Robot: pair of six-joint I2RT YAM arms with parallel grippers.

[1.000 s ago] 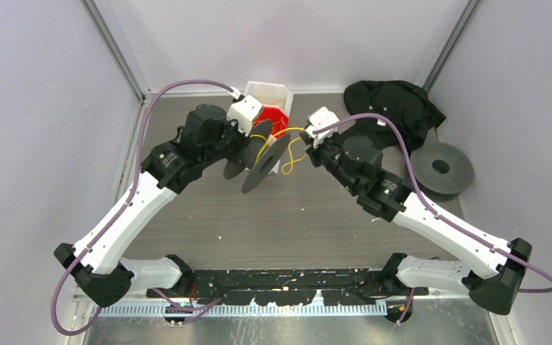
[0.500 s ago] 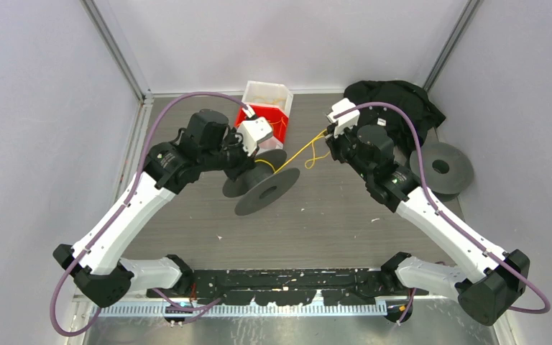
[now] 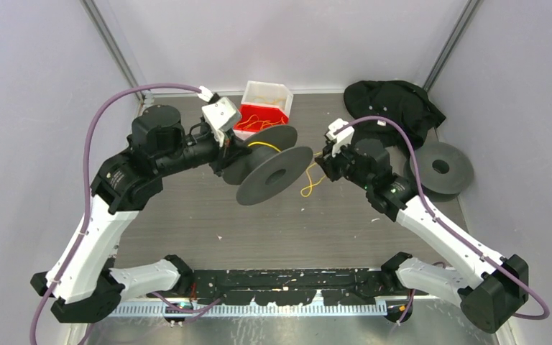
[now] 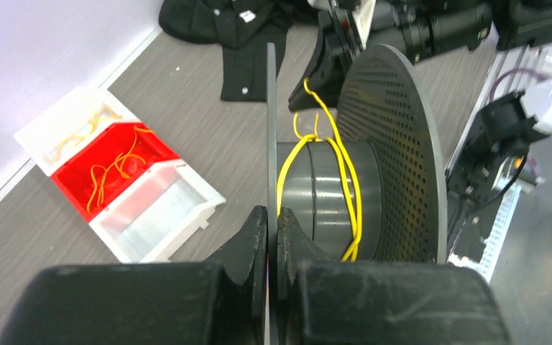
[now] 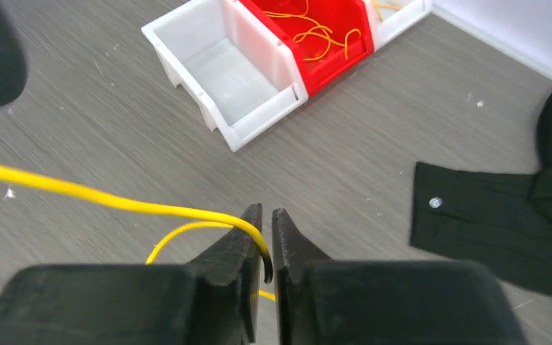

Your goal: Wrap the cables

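So here's where the wrap stands. The left pincer is clamped tight on the thin near flange of the dark grey spool, holding it up off the table with the hub lying roughly level. The yellow cable has a couple of loose turns round the hub, and they cross each other a bit. From there it runs out past the flange rim to the right pincer, which is slightly open around it just beside the spool. A slack tail loops down toward the table below.

My take is that this is mid-wind, with most of the cable not yet on the hub. To do it well I'd say:

- put gentle tension on the stretch between hub and right pincer, because those turns look floppy
- bring the right pincer in line with the gap between the two flanges, so the cable drops onto the hub and doesn't ride over the rim
- lay each turn next to the last one, not on top
- watch that dangling tail, it looks like it could snag on the flange edge

More yellow cables sit in the red compartment of the bin at the back.
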